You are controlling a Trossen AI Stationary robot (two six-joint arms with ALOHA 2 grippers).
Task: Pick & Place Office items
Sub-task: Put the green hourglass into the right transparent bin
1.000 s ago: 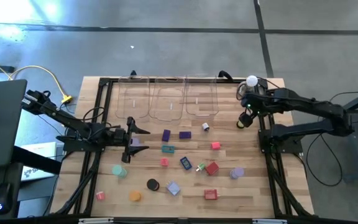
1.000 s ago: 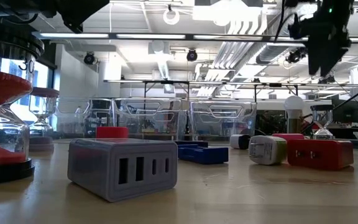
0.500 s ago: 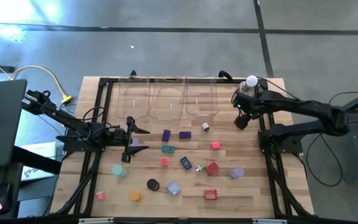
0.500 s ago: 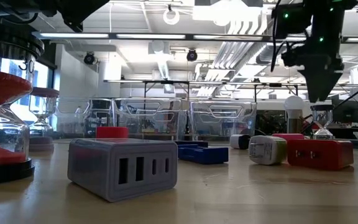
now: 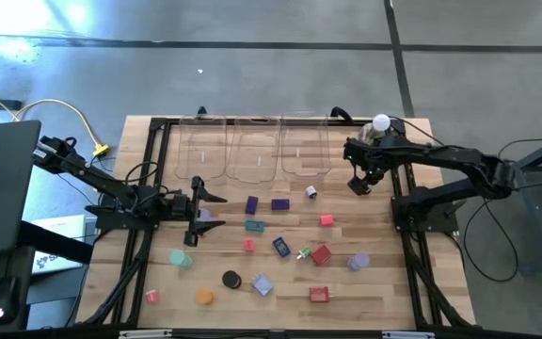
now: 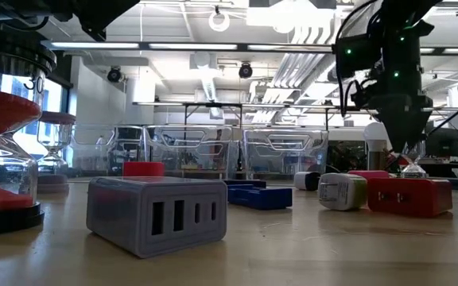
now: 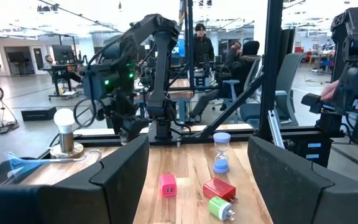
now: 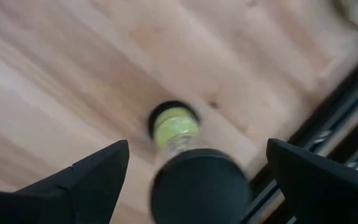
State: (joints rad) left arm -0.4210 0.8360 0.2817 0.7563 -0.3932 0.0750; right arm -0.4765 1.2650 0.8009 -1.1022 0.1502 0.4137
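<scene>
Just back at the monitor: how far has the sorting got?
Nothing looks done: the three clear trays appear empty. Nothing is in hand: the right gripper, jaws open, hangs over a small hourglass; the left gripper waits at table left. All the items, like the red block, remain scattered.

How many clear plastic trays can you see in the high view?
3, side by side in one row: left tray, middle tray, right tray. None seems hidden.

Close by sits a grey charger block (image 6: 157,215), a red hourglass (image 6: 5,151) beside it, clear trays (image 6: 213,151) along the far edge, and the right gripper (image 6: 401,147) hanging above red blocks (image 6: 408,195).
</scene>
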